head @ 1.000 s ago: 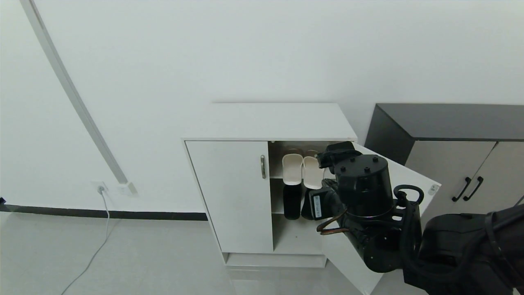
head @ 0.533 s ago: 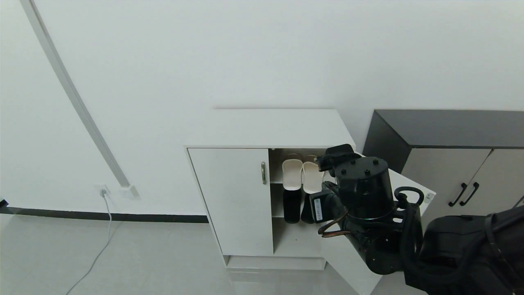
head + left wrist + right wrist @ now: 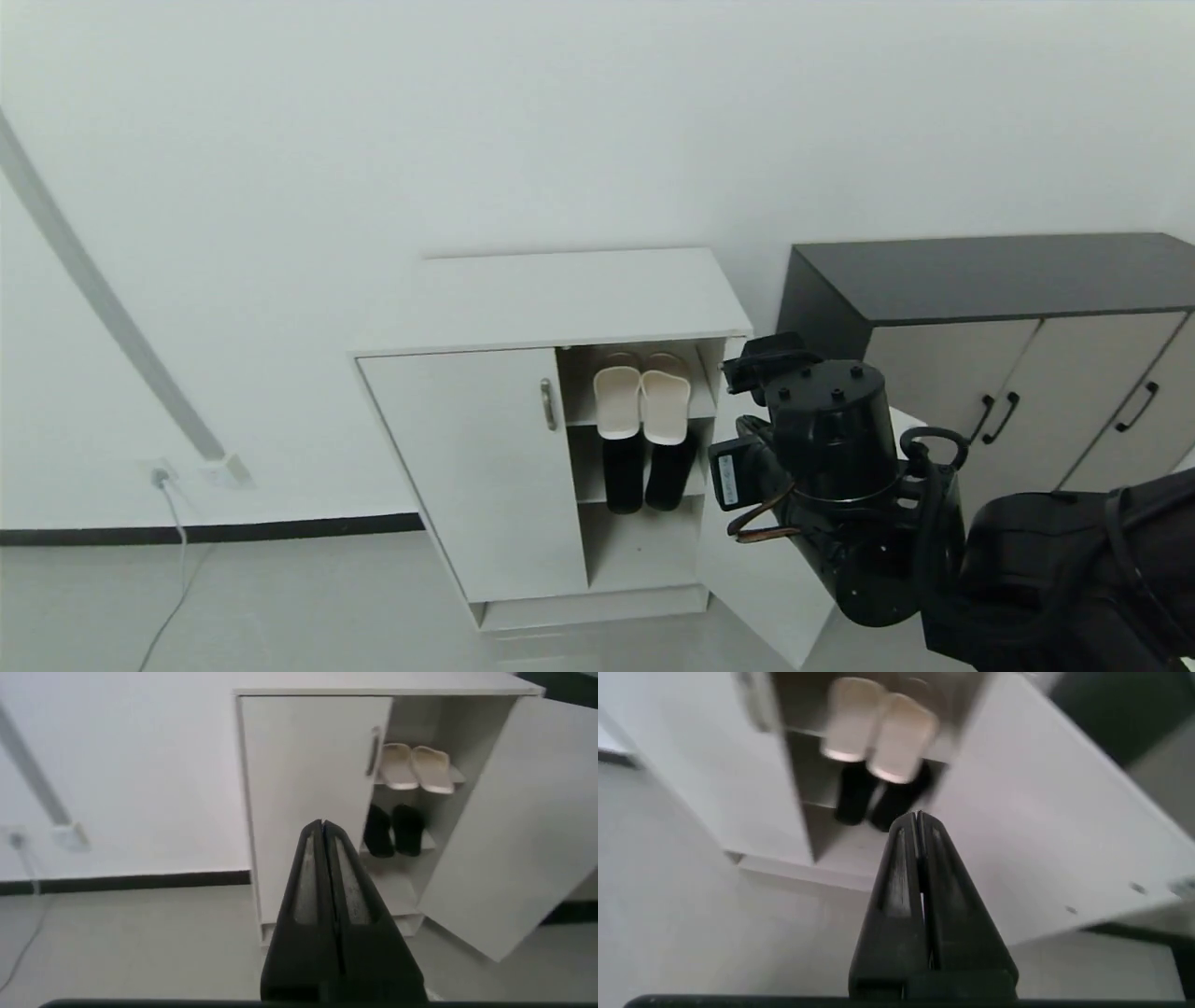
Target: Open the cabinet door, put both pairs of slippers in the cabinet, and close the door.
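While one door (image 3: pixel 505 831) is open, two cream slippers (image 3: pixel 620 403) top two black slippers (image 3: pixel 624 476).

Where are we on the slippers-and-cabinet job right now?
Done: the right cabinet door stands open, and the white slippers sit inside above the black slippers. In hand: nothing; the right gripper is shut and empty by the open door. Left: closing the door.

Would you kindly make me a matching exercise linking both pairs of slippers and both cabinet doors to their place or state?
Things:
1. white slippers
2. black slippers
3. left door
4. right door

Place or state:
A. swung open
B. on the upper shelf
C. shut
D. on the middle shelf

Pairs: 1-B, 2-D, 3-C, 4-A
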Motion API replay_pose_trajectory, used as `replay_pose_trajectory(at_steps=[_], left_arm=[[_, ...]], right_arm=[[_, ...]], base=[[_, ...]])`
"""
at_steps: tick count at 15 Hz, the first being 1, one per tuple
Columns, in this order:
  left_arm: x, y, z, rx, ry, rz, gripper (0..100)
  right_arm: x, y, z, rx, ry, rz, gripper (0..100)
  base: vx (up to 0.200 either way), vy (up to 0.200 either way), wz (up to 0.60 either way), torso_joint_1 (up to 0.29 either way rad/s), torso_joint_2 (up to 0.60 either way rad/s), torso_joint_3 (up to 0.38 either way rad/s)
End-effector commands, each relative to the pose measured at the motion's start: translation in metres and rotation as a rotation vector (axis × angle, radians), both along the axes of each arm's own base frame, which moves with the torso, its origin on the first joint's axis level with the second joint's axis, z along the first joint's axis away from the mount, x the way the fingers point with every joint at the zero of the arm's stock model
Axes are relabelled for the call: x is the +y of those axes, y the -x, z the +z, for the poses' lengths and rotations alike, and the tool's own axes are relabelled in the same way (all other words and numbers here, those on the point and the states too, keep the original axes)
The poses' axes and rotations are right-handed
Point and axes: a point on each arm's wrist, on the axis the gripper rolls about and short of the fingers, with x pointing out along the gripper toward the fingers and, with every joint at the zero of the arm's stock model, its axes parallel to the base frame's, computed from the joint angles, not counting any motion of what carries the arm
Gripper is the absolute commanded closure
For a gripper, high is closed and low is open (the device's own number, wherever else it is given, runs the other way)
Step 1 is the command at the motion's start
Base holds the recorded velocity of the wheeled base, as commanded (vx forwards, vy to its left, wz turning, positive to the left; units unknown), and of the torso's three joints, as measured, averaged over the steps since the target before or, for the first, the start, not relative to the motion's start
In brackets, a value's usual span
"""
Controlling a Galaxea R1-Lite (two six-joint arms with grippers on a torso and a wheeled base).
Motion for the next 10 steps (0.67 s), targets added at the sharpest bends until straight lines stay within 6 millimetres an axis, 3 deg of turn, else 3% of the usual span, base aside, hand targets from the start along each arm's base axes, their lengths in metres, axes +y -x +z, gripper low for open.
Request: replay_pose_trajectory(at_steps=[1, 2, 8, 10], left_arm=[[0.0, -0.0001, 0.0002, 0.0, 0.0, 0.0, 100], [0.0, -0.0001, 0.0002, 0.0, 0.0, 0.0, 100], [0.0, -0.0001, 0.0002, 0.0, 0.0, 0.0, 100], [0.0, -0.0001, 0.0002, 0.0, 0.0, 0.0, 100]], right_arm=[[0.0002, 0.0012, 0.0017, -0.004, -0.005, 0.004, 100], [-0.0003, 0.001, 0.0022, -0.005, -0.005, 0.003, 100], [-0.004, -0.0034, 0.0015, -0.006, 0.007, -0.016, 100], [-0.0042, -0.004, 0.0001, -0.004, 0.016, -0.018, 100]], base=[[0.0, 0.0, -0.6, 0.017, 0.0, 0.002], [0.0, 0.0, -0.6, 0.002, 0.0, 0.002], [0.0, 0.0, 0.0, 0.0, 0.0, 0.0], [0.0, 0.0, 0.0, 0.134, -0.29, -0.173]])
